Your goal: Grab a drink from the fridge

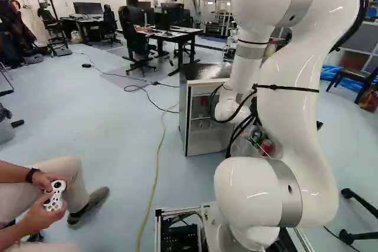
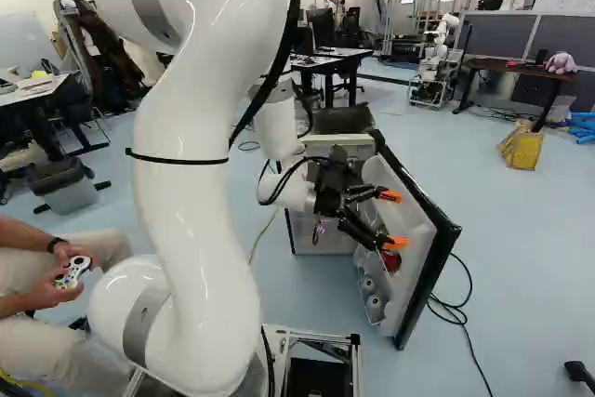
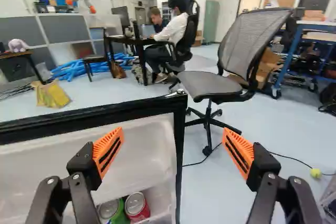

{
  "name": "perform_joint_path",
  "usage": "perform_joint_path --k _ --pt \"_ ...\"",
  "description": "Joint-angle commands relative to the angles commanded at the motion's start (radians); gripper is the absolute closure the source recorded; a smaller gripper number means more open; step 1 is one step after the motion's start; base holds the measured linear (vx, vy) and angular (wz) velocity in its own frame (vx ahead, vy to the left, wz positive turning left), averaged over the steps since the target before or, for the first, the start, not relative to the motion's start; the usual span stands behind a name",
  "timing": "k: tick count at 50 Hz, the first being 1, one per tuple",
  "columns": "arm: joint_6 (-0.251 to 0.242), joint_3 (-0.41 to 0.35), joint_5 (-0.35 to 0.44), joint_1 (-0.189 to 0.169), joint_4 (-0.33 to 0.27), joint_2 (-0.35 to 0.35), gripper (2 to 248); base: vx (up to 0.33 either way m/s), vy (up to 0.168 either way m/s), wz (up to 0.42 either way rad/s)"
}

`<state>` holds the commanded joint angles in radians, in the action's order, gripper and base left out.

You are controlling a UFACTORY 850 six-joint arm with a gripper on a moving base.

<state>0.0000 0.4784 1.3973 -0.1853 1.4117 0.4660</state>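
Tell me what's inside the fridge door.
The fridge door holds a green can and a red can side by side; lower down, two pale round things. The cans' bases are hidden, as is anything behind the gripper.

The glossy white, rounded arm (image 2: 186,230) had grey bands (image 1: 290,196); black cables (image 1: 241,127) were behind the black two-fingered gripper (image 2: 391,219), whose orange pads (image 3: 116,136) had dark slots.

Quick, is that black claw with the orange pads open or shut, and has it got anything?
Gripper: wide open, holding nothing; the red can sits ungripped in the fridge door.
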Motion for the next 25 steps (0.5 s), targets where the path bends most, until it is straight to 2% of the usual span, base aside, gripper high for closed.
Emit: perform_joint_path --k 25 --pt "0.000 -0.162 -0.026 0.108 -0.262 -0.090 3 0.000 0.000 0.000"
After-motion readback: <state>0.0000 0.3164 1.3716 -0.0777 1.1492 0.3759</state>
